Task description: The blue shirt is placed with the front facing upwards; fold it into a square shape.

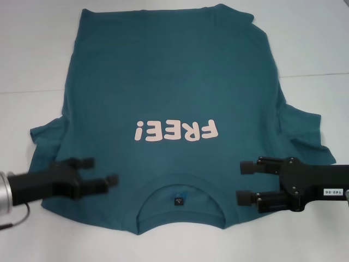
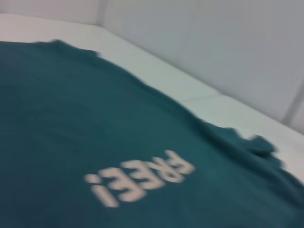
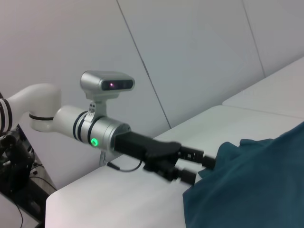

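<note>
Teal blue shirt between both open pincers.

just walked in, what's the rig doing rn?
Shirt-folding job, no fold made yet. The blue shirt lies flat on the white table, "FREE!" print up, collar toward the robot. The left gripper and right gripper are both open at its shoulders on either side of the collar.

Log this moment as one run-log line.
blue shirt: flat, print up | left gripper: open, near left shoulder | right gripper: open, near right shoulder
</note>
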Controlling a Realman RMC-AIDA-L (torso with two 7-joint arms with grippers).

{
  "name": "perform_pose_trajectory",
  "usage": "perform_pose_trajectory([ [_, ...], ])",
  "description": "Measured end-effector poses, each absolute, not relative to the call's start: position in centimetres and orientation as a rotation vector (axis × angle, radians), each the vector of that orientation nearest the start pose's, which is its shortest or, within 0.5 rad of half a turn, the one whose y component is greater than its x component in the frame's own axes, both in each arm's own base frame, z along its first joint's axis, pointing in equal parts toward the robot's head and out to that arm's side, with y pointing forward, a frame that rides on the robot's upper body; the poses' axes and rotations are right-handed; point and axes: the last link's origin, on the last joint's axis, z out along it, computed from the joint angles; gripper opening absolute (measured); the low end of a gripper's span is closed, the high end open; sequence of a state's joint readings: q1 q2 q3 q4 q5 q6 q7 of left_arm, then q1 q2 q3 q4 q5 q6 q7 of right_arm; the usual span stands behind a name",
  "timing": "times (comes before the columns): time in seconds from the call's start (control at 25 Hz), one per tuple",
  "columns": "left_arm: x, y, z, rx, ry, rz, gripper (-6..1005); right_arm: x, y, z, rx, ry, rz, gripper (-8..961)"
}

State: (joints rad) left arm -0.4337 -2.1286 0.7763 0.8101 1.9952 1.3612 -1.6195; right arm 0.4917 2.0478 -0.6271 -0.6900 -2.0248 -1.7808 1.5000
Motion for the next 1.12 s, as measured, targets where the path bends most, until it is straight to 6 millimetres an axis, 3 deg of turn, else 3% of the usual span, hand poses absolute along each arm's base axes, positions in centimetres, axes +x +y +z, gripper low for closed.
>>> perform_pose_trajectory([
  [0.56,-32.3,37.3,4.9,-2.069,-1.069,-0.498,950,26.8,30.2,1.5,-2.778,0.822,0.844,943],
  [1.12,-34.0,38.5,3.4,-2.024,-1.063,-0.292,950,27.2,29.8,1.0,-2.764,0.868,0.862,943],
])
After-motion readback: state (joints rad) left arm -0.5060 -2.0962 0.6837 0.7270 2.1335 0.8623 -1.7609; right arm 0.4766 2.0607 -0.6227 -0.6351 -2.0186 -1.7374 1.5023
